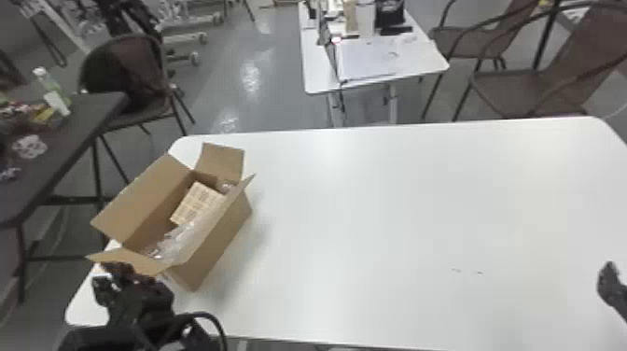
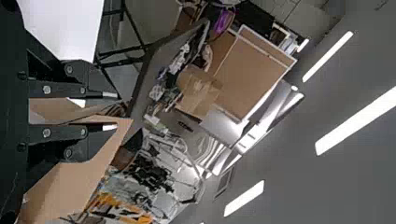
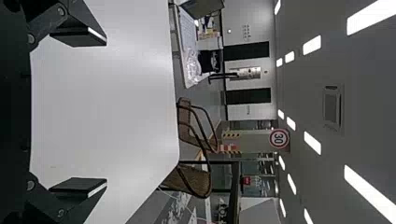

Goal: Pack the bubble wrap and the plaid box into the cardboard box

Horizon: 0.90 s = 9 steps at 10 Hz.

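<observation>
Left gripper (image 2: 109, 111) beside the near end flap (image 1: 135, 263) of the cardboard box (image 1: 219, 247); its fingers stand only slightly apart with nothing clasped, flap contact cannot be told; box upright at the table's left side, flaps raised and spread; inside, crumpled bubble wrap (image 1: 175, 240) fills the near end, with another clear patch at the far end; the plaid box (image 1: 197, 203) lies tilted within, partly above the wrap. Judgement: both items are packed, so the step in hand is likely drawing the left gripper clear; best done slowly, up and away from the flap, fingers kept apart, so that neither fingertips nor wrist hook the cardboard and drag the carton; if the flaps are to be folded, settle the plaid box flatter first, pressing lightly, since the wrap should give while thin card may crease. White table (image 1: 373, 210) extends rightward; right gripper (image 3: 104, 112) waits over its right side, spread wide, unladen.
</observation>
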Each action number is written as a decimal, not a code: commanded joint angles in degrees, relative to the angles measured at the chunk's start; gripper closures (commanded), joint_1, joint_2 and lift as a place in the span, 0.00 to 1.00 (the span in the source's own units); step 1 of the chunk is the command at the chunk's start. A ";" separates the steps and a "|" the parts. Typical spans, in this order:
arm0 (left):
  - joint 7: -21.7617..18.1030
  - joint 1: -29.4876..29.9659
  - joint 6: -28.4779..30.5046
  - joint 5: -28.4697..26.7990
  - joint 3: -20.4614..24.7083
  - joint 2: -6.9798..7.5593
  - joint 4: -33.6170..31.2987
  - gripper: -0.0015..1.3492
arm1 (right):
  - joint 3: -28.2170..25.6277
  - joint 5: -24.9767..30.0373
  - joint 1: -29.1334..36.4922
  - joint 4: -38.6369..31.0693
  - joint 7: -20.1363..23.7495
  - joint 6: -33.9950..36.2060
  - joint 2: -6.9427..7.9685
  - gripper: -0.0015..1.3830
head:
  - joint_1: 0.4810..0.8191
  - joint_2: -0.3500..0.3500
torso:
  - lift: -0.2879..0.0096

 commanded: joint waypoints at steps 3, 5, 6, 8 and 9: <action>1.43 -0.20 -3.12 -7.53 1.59 -0.24 -0.54 0.01 | 0.00 1.02 -0.05 -0.69 0.34 0.59 -0.09 0.16 | 0.63 0.84 | 0.57; -5.08 3.32 3.91 -14.83 2.12 -0.24 -8.80 0.18 | 0.09 2.42 0.39 -3.50 0.25 1.65 0.00 0.16 | 0.63 0.82 | 0.57; -10.53 6.39 10.15 -15.71 1.07 -0.24 -13.99 0.21 | 0.53 2.78 1.00 -5.52 0.25 2.88 0.35 0.16 | 0.63 0.78 | 0.57; -23.18 11.05 23.07 -16.68 -0.34 -0.24 -21.20 0.21 | 1.32 4.27 2.76 -10.71 0.25 6.75 1.67 0.16 | 0.63 0.68 | 0.57; -29.95 12.99 28.52 -16.85 -0.69 -0.24 -22.87 0.21 | 2.29 4.45 3.55 -12.47 0.34 8.33 1.76 0.16 | 0.63 0.63 | 0.57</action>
